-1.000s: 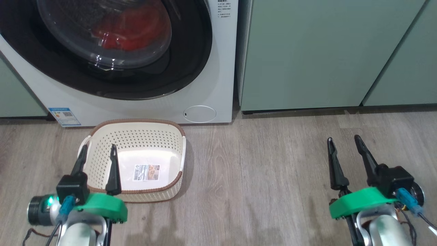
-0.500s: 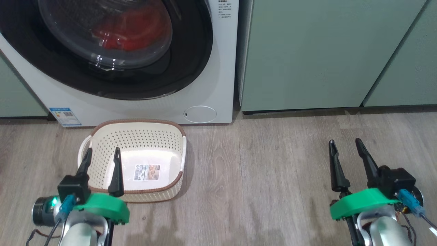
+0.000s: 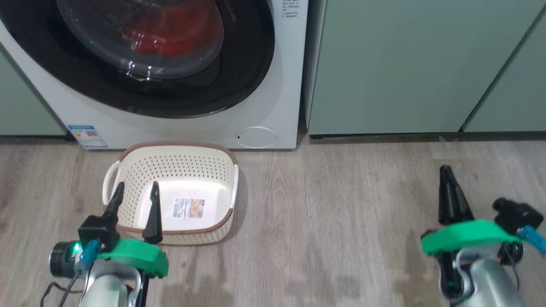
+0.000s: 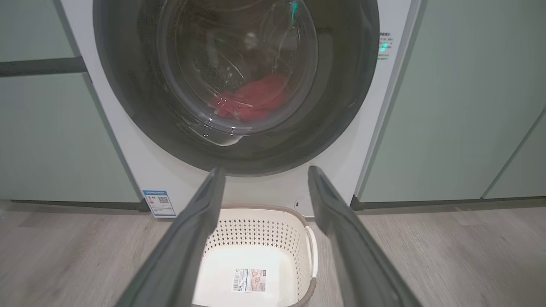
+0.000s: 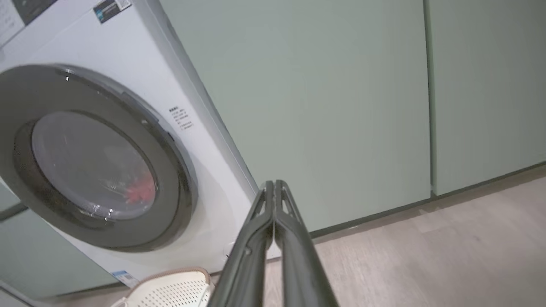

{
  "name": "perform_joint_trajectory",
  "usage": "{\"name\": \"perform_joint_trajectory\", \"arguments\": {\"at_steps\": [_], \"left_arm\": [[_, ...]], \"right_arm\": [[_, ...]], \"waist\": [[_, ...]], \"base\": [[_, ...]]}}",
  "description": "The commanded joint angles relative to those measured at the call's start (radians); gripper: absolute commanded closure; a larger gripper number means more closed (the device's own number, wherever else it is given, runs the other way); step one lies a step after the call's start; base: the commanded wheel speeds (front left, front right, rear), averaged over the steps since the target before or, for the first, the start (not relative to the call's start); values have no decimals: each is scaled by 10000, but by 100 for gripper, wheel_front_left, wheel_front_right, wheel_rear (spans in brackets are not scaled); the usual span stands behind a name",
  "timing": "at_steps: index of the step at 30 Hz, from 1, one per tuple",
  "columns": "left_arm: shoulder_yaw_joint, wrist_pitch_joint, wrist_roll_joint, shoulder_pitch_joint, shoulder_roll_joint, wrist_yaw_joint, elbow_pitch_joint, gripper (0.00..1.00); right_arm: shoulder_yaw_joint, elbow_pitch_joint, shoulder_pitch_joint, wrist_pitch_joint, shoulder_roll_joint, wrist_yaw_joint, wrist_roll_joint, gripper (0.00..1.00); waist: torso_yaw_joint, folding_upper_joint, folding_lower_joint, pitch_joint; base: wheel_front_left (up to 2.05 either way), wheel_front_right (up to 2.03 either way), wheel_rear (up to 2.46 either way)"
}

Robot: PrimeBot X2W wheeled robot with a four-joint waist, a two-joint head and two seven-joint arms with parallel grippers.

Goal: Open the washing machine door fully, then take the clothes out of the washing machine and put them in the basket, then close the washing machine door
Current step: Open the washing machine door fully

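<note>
In the upper left of the head view, the washing machine (image 3: 273, 106), white, with the washing machine door (image 3: 249, 64) shut flat against its front. Behind the clear glass of that door, the clothes (image 3: 170, 32), a red bundle lying low inside the drum. Near the lower corners of the white front, a blue label sticker (image 3: 87, 134) at the left and a small round hatch (image 3: 256, 137) at the right.

Just below the machine in the frame, on the wooden floor (image 3: 341, 221), the basket (image 3: 179, 147), cream with a brown rim, upright, holding nothing but a paper label (image 3: 188, 208) on its bottom. Close to the machine's front; touching or not, impossible to tell.

At the lower left of the head view, the left claw (image 3: 137, 184), open, its dark fingers apart and holding nothing, tips over the near side of the basket in the picture. In the left wrist view, the same two fingers spread wide, with the basket and the lower part of the door between them.

At the lower right, the right claw (image 3: 446, 170), closed on nothing, over bare floor, well apart from the basket and the machine. In the right wrist view, its two fingers pressed together at the tips, pointing toward the pale-green cabinets (image 3: 405, 64), standing in the upper right of the head view just beside the machine.
</note>
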Motion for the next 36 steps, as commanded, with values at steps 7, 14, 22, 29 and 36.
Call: {"name": "perform_joint_trajectory", "arguments": {"at_steps": [7, 14, 22, 29, 36], "left_arm": [[-96, -93, -172, -848, 5, -326, -241, 0], [-511, -93, -430, -1284, -60, -458, -175, 0], [-1024, -93, -941, -1903, -93, -537, -116, 0], [-1547, -93, -1526, -2517, -97, -553, -72, 0], [-2020, -93, -1961, -3068, -98, -556, -101, 0]], "right_arm": [[149, 1309, -2408, -118, -120, -7, 2906, 100], [750, 2616, -4045, 405, -753, -7, 6509, 100], [1038, 2794, -5785, 3017, -2329, -7, 9761, 100], [1020, 3048, -7314, 4824, -2967, -7, 10954, 100], [1288, 3623, -8922, 6238, -3194, -7, 11257, 100]], "waist": [[654, 0, 0, 1025], [1367, 0, 0, 1879], [2269, 0, 0, 3092], [2886, 0, 0, 4181], [3297, 0, 0, 5047]], "base": [[0, 0, 0], [0, 0, 0], [0, 0, 0], [0, 0, 0], [0, 0, 0]]}}
